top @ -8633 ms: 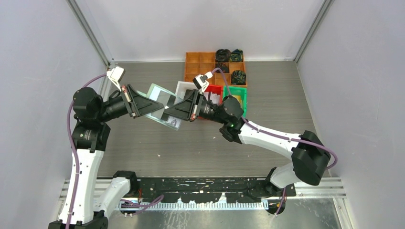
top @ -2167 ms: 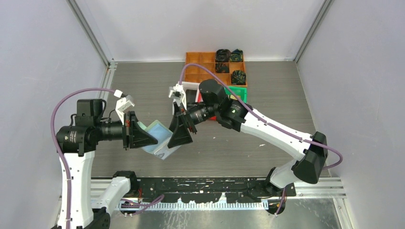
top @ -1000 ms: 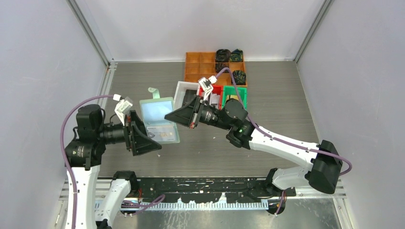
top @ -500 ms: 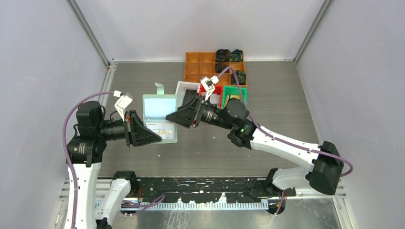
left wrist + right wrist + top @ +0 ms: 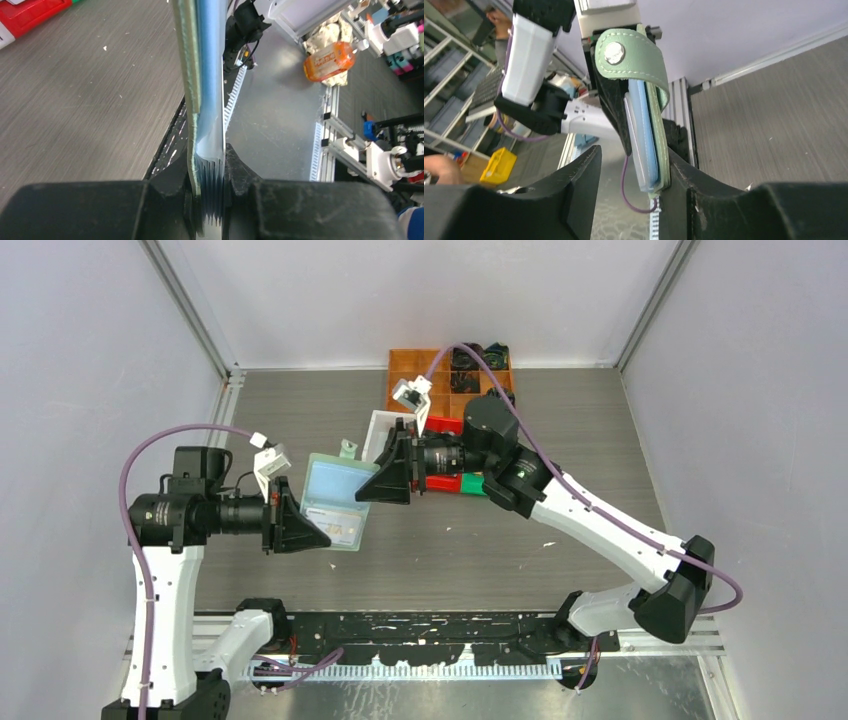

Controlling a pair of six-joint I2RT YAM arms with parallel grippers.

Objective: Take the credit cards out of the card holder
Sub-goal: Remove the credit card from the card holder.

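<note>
Centrally, card holder [image 5: 336, 502]: unfolded, was held clear of the table [image 5: 300, 410], a pale card [image 5: 338, 531] showing in one pocket. Left gripper [image 5: 318, 536] was clamped on its lower-left corner, forearm level, pointing right. Right gripper [image 5: 365, 493] had its fingers apart, straddling the opposite edge, arm arched in from the right.

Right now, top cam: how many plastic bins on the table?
3, in a row: white bin leftmost, red bin middle, green bin rightmost. The right arm covers most of each; another could be hidden.
</note>
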